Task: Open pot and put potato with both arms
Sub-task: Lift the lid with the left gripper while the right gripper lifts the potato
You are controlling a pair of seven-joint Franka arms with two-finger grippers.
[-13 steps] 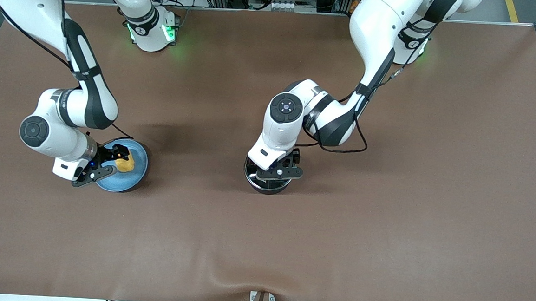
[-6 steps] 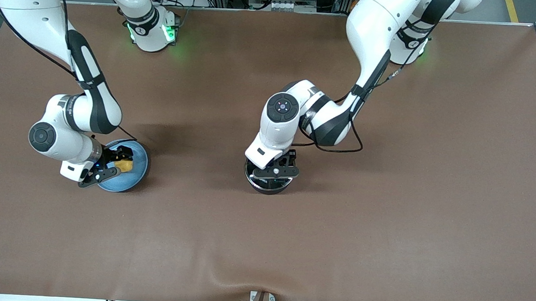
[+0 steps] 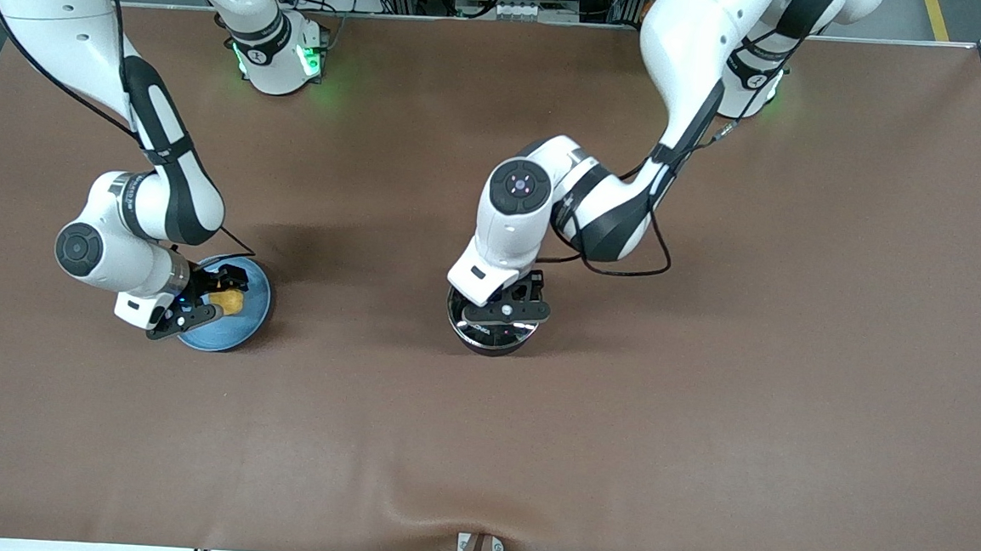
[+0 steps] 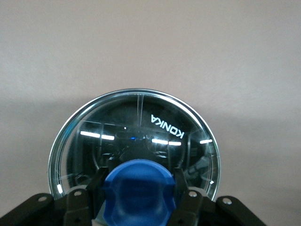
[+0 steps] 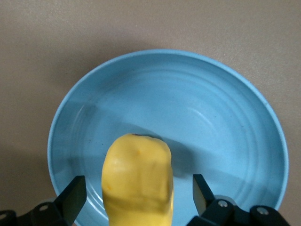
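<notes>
Left gripper [image 3: 501, 308] sits on the pot [image 3: 489, 333] mid-table, fingers [image 4: 182, 189] clamped on the lid's blue knob [image 4: 139, 190].

Right gripper [image 3: 215, 296] over the blue plate [image 3: 251, 322] toward the right arm's end, fingers [image 5: 73, 194] spread either side of the potato [image 5: 138, 179], not touching.

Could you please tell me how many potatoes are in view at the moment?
1. The potato lies on the blue plate between the right gripper's open fingers. Any inside the lidded pot would be hidden.
</notes>
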